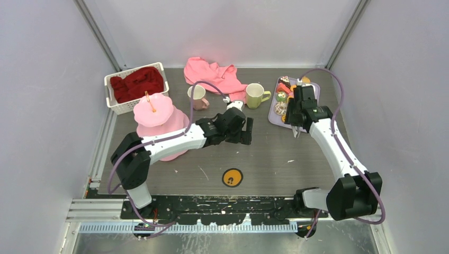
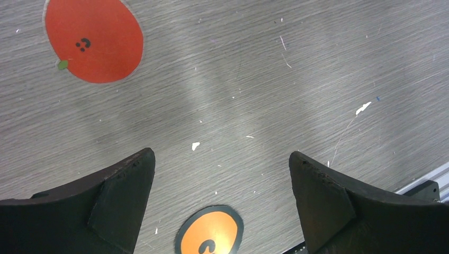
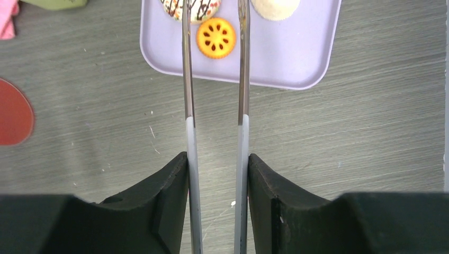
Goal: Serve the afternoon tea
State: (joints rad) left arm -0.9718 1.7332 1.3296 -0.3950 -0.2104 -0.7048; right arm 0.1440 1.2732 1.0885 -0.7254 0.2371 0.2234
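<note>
- The right claw is pinching a pair of tongs. Its pads press on the outsides of the two metal arms, so the jaws are about half closed and the arms have a gap between them.
- The tongs reach out over the near edge of the tray. The tart lies between the arms, just inside that edge. The tips run out of the wrist view, so I cannot tell whether they touch anything.
- Also on the tray, a drizzled doughnut sits just beyond the tart and a white pastry lies to its right.
- The left claw is spread wide and holds nothing. It hangs over bare counter left of the tray, above an orange sticker.
- The step in hand looks like picking the first pastry off the tray.
- The next move, as I judge it, is to lower the tips around one piece and squeeze until it lifts (gently, since round toys can squirt out).
- The stand is well to the left of the tray, across the counter, and its top tier looks bare.
- The green mug is near the tray's left side and the pink mug is further left, between the tray and the stand.
</note>
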